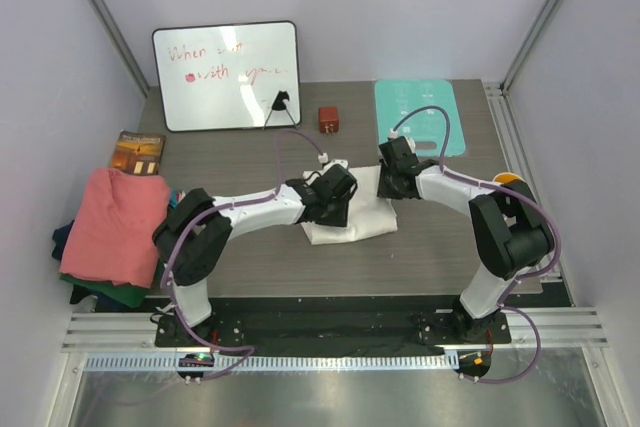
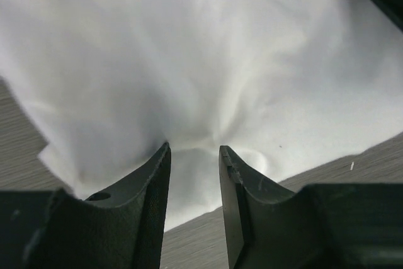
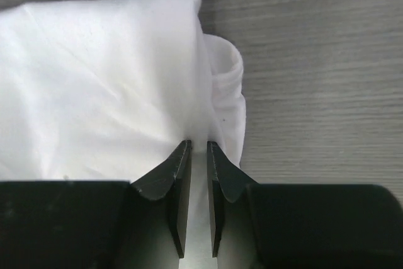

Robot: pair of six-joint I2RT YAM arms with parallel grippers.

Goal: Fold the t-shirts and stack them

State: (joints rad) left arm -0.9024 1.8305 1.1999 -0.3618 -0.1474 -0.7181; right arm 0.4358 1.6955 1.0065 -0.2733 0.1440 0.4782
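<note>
Seen from above, the white t-shirt [image 1: 362, 222] lies as a folded bundle in the middle of the table [image 1: 440, 247]. Both arms reach onto it, the left gripper [image 1: 338, 202] at its left part and the right gripper [image 1: 388, 185] at its far right corner. At the left table edge, the salmon-pink t-shirt [image 1: 115, 219] rests on the dark green t-shirt [image 1: 110, 292] and the navy t-shirt [image 1: 62, 242].

In the left wrist view, the two fingers [image 2: 148, 187] stand open over a gathered fold of the white cloth, and creases run toward their tips.

In the right wrist view, the fingers [image 3: 170, 181] stand almost together, clamped on the cloth edge just beside a rolled hem.
</note>
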